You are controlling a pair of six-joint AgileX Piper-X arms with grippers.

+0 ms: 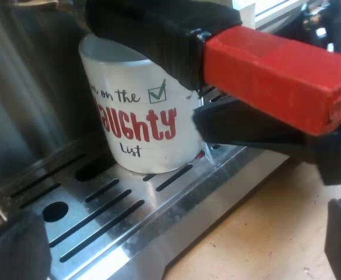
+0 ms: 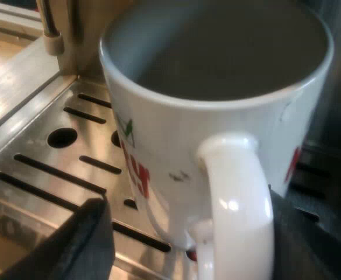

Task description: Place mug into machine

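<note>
On the slotted drip tray (image 1: 118, 210) the mug (image 1: 138, 116) stands upright, its handle (image 2: 240, 198) toward the right gripper (image 2: 187, 233), which is spread around it. The left gripper (image 1: 179, 227) is spread wide too.

The drip tray (image 1: 118, 233) at the front of the machine (image 1: 24, 87) is brushed metal, cut with long dark slots and a few round holes (image 1: 55, 211). The white mug (image 1: 138, 116) stands upright on the slotted part, close to the machine's steel wall, and its base seems to meet the metal. The tray's front lip ends over a pale wooden worktop (image 1: 263, 227), bare where it shows
</note>
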